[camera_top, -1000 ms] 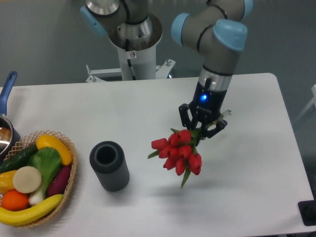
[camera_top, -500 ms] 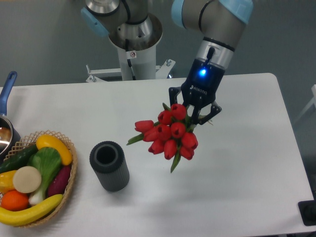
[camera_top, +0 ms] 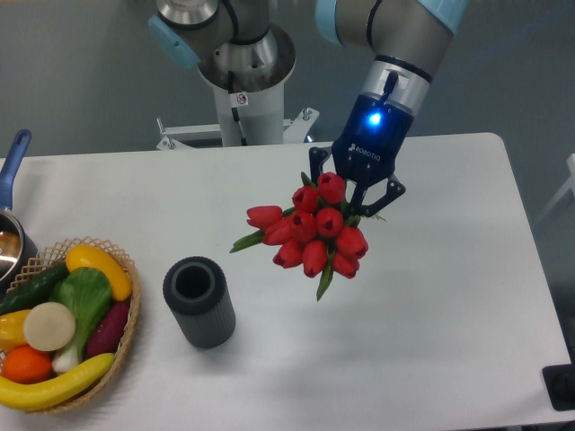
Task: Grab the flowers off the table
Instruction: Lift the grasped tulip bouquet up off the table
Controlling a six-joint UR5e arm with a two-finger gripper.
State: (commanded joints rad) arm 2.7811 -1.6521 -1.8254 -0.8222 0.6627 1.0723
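1. Your gripper (camera_top: 355, 193) has its dark fingers closed on the flowers (camera_top: 310, 235), gripping where the stems meet the heads; a blue light glows on the wrist above it.
2. The flowers hang in the air over the middle of the table (camera_top: 449, 296), clear of its surface, heads pointing down and toward the camera. You see a tight cluster of smooth, rounded red buds with a few narrow green leaves poking out left and below; the stems are mostly hidden behind the gripper.
3. At the far left edge, a blue handle (camera_top: 13, 154) and part of a dark pot (camera_top: 11, 250) show.
4. Just beside them sits a woven wicker basket (camera_top: 128, 325), holding glossy play food: a banana (camera_top: 54, 383), an orange (camera_top: 27, 364), a cucumber (camera_top: 31, 287) and other pieces.
5. Right of the basket stands a dark cylinder (camera_top: 199, 302) with a ribbed wall and an open top, upright, near the bunch but below and left of it, not touching.
6. The tabletop is white, smooth and rounded at the corners.
7. Behind it rises the arm's grey base (camera_top: 243, 85).
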